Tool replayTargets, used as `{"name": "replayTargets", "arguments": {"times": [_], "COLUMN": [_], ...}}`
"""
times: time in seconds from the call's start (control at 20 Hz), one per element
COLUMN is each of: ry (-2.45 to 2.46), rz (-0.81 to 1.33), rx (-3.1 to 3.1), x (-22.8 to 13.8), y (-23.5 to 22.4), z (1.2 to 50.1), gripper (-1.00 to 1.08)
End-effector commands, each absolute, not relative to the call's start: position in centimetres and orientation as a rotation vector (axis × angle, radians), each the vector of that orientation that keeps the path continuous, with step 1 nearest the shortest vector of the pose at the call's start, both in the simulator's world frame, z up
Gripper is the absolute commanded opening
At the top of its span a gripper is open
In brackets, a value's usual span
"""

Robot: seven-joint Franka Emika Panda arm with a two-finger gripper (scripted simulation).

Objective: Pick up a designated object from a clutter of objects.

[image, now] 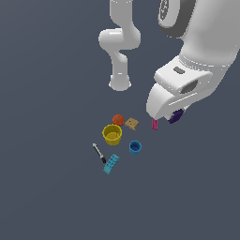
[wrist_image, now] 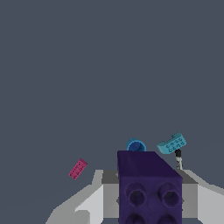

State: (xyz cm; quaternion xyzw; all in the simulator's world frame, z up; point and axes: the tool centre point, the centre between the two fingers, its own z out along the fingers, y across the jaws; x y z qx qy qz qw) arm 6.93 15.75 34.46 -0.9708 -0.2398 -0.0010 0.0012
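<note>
The designated object (image: 176,116), a tiny dark purple studded block (wrist_image: 148,183), sits between the fingers of my gripper (image: 173,115), which is shut on it. In the exterior view the white hand hides most of the block, which hangs to the right of the clutter of objects and looks lifted off the floor. A grey finger (wrist_image: 97,197) flanks each side of the block in the wrist view. In the clutter, the pink block (image: 154,124) lies closest to the gripper.
The clutter lies on the dark floor: orange ball (image: 118,120), tan block (image: 131,123), yellow cup (image: 112,134), blue cup (image: 135,147), cyan brick (image: 111,164) and black-and-white pen (image: 99,153). The arm's white base (image: 120,82) stands behind them.
</note>
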Motion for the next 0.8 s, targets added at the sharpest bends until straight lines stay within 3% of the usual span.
{"name": "replayTargets", "arguments": {"times": [0.0, 0.75], "ry": [-0.751, -0.745], "rz": [-0.002, -0.001], "rx": [-3.049, -3.052], "x": [7.8, 12.1], "y": [15.8, 15.8], "z": [35.7, 41.5], "gripper": [-1.0, -1.0]}}
